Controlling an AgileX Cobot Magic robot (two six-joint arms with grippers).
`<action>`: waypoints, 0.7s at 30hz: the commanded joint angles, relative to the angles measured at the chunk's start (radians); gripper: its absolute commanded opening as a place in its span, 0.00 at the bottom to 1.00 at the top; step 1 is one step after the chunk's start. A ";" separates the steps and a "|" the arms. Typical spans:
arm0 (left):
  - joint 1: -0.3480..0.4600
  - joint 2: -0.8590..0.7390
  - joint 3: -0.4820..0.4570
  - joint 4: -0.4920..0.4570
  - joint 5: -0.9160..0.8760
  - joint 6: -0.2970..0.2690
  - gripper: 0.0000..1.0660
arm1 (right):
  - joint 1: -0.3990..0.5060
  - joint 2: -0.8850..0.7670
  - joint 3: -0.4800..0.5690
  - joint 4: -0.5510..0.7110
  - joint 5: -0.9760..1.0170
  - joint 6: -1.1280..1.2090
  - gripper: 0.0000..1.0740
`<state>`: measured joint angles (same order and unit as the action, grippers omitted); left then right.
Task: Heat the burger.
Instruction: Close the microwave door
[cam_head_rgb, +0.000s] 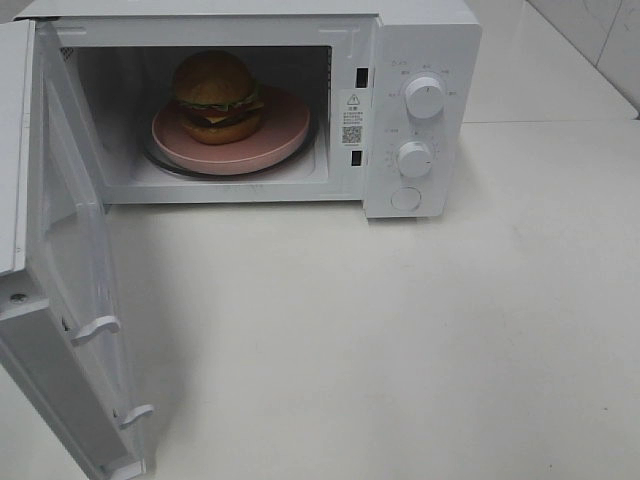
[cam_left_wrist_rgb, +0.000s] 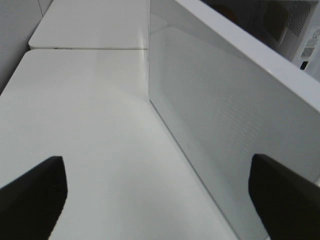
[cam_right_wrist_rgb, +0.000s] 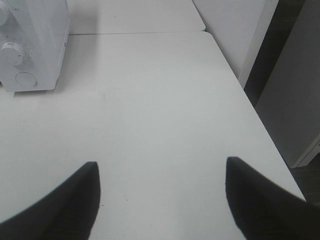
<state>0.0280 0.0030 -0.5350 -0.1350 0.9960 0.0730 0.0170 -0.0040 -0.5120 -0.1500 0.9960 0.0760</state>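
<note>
While the door (cam_head_rgb: 60, 260) stands open at eight o'clock, loading looks done and heating has not begun.
Left gripper (cam_left_wrist_rgb: 155, 165) and right gripper (cam_right_wrist_rgb: 161, 165) are spread wide and hold nothing. At eleven o'clock the burger (cam_head_rgb: 215, 95) sits on a pink plate (cam_head_rgb: 285, 125) inside the microwave (cam_head_rgb: 420, 40). Shutting the door and setting the knobs (cam_head_rgb: 425, 98) remain. The warning sticker (cam_head_rgb: 352, 118) carries a QR code, but its text is too small to read.

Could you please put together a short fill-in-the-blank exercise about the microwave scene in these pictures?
1. The burger rests on a ____ plate inside the microwave.
2. The microwave's door stands ____.
3. The control panel has ____ round knobs.
4. The right gripper, above the table, holds ____.

Missing words: pink; open; two; nothing.
</note>
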 joint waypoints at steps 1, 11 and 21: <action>0.002 0.040 -0.010 0.002 -0.067 -0.011 0.71 | -0.007 -0.024 0.003 -0.007 -0.005 -0.001 0.65; 0.002 0.261 -0.008 0.025 -0.243 -0.018 0.00 | -0.007 -0.024 0.003 -0.007 -0.005 -0.001 0.65; 0.002 0.439 0.087 0.028 -0.541 -0.018 0.00 | -0.007 -0.024 0.003 -0.007 -0.005 -0.001 0.65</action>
<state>0.0280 0.4370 -0.4520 -0.1050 0.4950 0.0630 0.0170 -0.0040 -0.5120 -0.1500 0.9960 0.0760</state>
